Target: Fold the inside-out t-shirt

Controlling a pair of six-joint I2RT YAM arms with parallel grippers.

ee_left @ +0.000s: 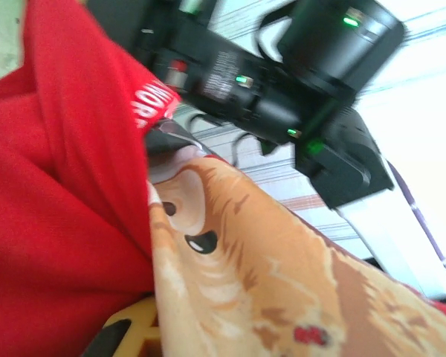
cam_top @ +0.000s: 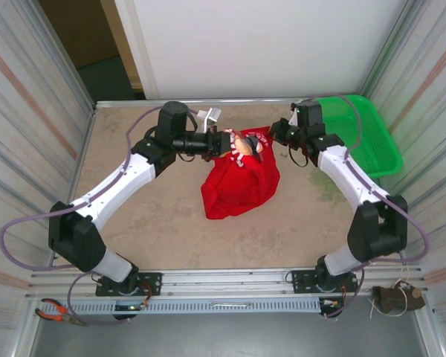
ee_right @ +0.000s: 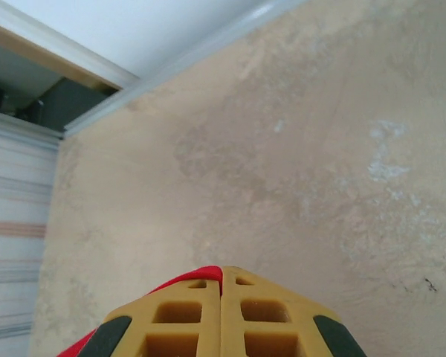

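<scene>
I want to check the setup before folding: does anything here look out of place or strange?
The red t-shirt hangs bunched between the left pincer and the right pincer, its lower part crumpled on the table, not flat. The green basket juts past the table's far right corner.

Tan tabletop (cam_top: 171, 223) between striped walls (cam_top: 30, 111), white panel (cam_top: 245, 44) behind.

t-shirt (cam_top: 238, 186): matt red cloth | table (cam_top: 156, 216): rough, mottled | basket (cam_top: 377, 145): plastic mesh
</scene>
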